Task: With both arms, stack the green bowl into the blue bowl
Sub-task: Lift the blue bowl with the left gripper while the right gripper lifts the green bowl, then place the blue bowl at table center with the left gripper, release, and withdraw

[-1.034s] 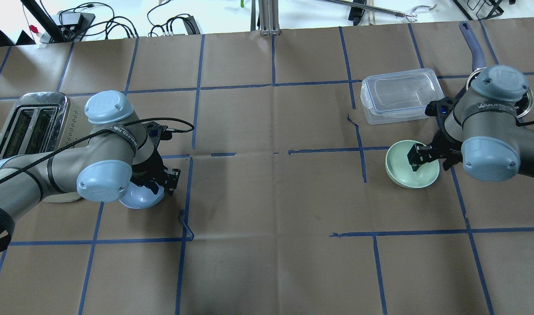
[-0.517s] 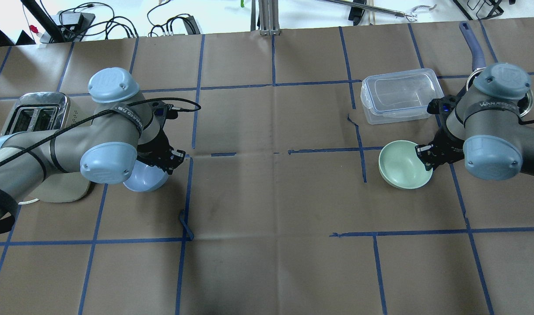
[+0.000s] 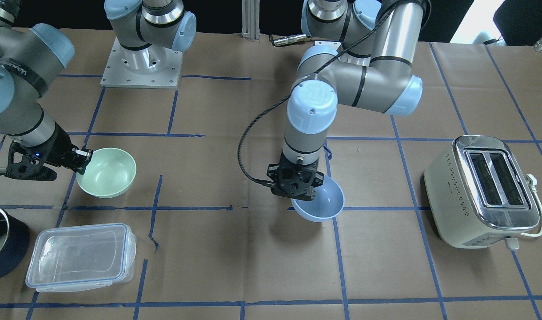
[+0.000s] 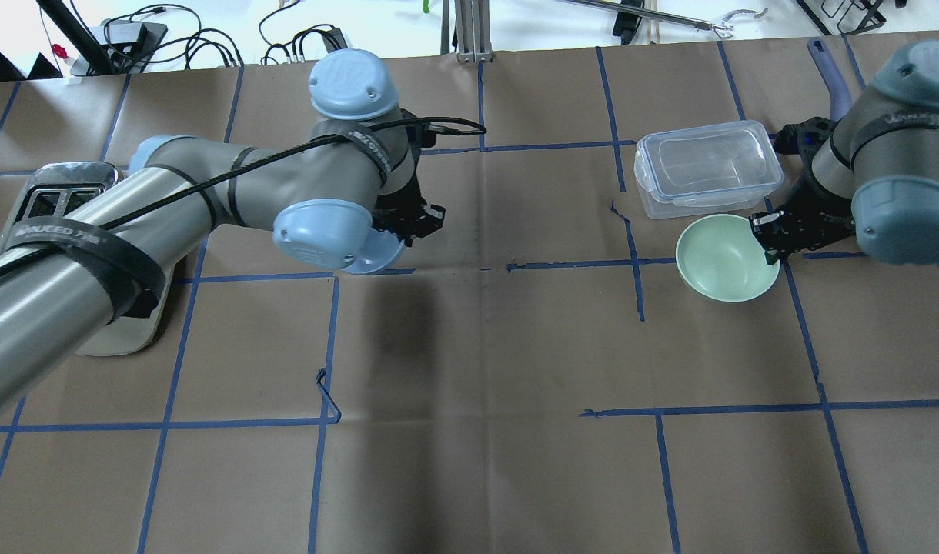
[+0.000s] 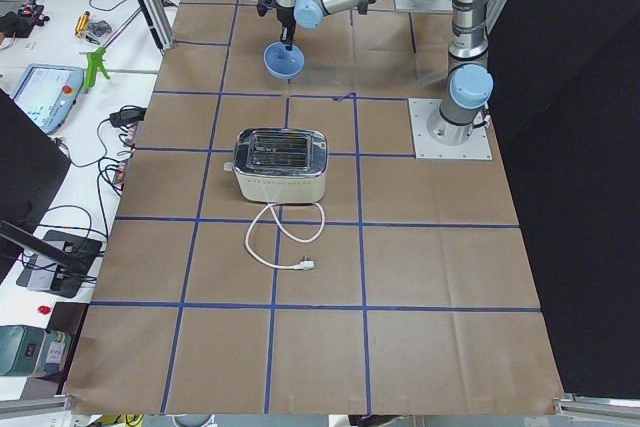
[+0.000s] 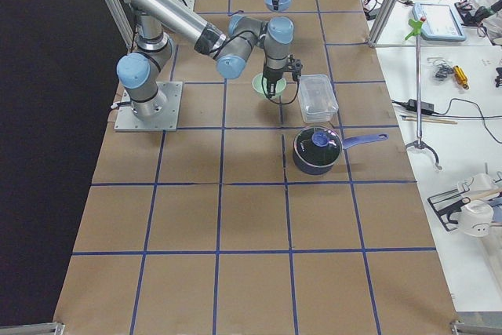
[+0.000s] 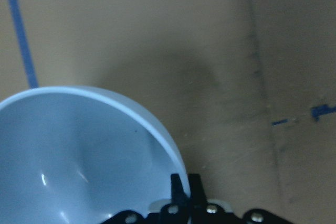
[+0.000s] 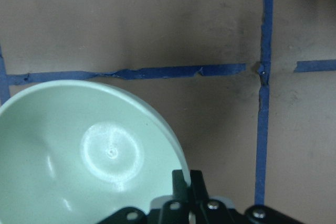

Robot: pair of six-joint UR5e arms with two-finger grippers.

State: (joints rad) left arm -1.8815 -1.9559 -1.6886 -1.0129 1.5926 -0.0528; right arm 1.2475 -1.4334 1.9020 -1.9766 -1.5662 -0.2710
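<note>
My left gripper (image 3: pixel 303 190) is shut on the rim of the light blue bowl (image 3: pixel 320 203) and holds it in the air over the table's middle-left, its shadow on the paper below. The left wrist view shows the blue bowl (image 7: pixel 79 161) with the closed jaws (image 7: pixel 184 192) on its rim. My right gripper (image 4: pixel 770 235) is shut on the near-right rim of the pale green bowl (image 4: pixel 722 259). That bowl is tilted slightly and is held in the air right in front of the clear container. The right wrist view shows the green bowl (image 8: pixel 89 156) pinched at the rim.
A clear lidded container (image 4: pixel 708 168) stands just beyond the green bowl. A dark pot (image 3: pixel 0 240) with a purple handle (image 4: pixel 827 73) is at the far right. A cream toaster (image 3: pixel 484 189) with its cord stands on the left side.
My left arm has swung right and away from the robot, carrying the blue bowl off the table beside the toaster. My right gripper has drawn the green bowl back toward the clear container.
</note>
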